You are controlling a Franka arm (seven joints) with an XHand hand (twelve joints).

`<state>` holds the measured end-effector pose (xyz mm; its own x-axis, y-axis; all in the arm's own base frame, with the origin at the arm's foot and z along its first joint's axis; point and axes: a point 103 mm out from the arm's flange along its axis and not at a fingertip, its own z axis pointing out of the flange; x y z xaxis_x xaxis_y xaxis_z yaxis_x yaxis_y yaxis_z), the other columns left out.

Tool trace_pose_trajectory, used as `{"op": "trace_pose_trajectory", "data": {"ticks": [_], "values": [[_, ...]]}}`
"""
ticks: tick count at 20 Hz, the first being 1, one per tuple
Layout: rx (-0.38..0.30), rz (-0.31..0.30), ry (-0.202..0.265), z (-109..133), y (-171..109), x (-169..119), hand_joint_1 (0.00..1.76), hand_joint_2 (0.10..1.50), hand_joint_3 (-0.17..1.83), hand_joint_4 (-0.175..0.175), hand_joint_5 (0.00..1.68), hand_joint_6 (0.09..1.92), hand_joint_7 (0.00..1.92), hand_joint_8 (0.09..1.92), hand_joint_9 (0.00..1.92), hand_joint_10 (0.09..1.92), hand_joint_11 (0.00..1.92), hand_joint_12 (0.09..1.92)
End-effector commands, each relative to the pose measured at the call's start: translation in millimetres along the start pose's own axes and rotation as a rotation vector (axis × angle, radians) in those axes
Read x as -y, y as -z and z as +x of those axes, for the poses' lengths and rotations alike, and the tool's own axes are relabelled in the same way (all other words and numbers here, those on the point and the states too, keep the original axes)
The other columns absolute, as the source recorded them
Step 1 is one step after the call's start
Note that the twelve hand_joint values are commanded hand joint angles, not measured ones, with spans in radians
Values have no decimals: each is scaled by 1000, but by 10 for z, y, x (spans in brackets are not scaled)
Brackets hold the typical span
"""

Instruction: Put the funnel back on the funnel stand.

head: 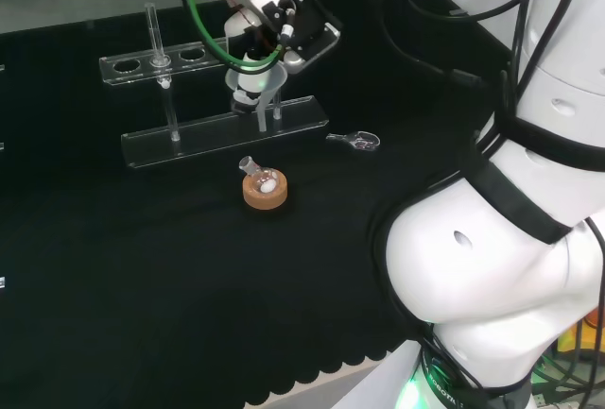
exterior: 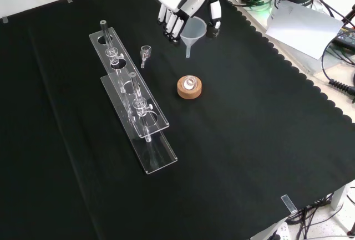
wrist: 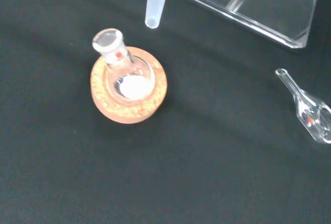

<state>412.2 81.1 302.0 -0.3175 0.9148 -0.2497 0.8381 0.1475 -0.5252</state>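
The hand point(exterior: 183, 1) hangs above the black-clothed worktop point(exterior: 249, 157) with its fingers point(exterior: 173, 26) curled down around a clear funnel point(exterior: 193, 29), the thumb on the opposite side of the cone, so the funnel sits pinched between them with its mouth up and its spout pointing down, clear of the cloth. In the front view the funnel is held to the right of the clear acrylic funnel stand point(exterior: 145, 119), well apart from its nearest holes, and above and slightly beyond a small round-bottom flask point(exterior: 189, 82) resting tilted on a cork ring point(exterior: 189, 89). In the head view the funnel appears just in front of the stand's right end, its spout overlapping the lower rail; how close it truly is cannot be told from there. The wrist view shows the spout tip hanging free near the flask's open neck, with white powder in the flask's bulb. A small glass scoop point(exterior: 145, 55) lies on the cloth between the stand and the hand in the front view.
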Motion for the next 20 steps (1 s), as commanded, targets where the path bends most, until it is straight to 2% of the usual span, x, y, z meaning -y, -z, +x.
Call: {"op": "trace_pose_trajectory", "data": {"ticks": [1,10,20], "values": [[-34,-14,-131,-699,215,95,745,743,570,-32,616,818,529,721,994,489,671,1227],[-81,-24,-197,-1162,291,49,744,742,571,-32,614,822,525,723,989,500,670,1229],[-121,-14,-240,-1599,296,-27,742,742,572,-32,613,824,523,723,984,510,670,1230]]}}
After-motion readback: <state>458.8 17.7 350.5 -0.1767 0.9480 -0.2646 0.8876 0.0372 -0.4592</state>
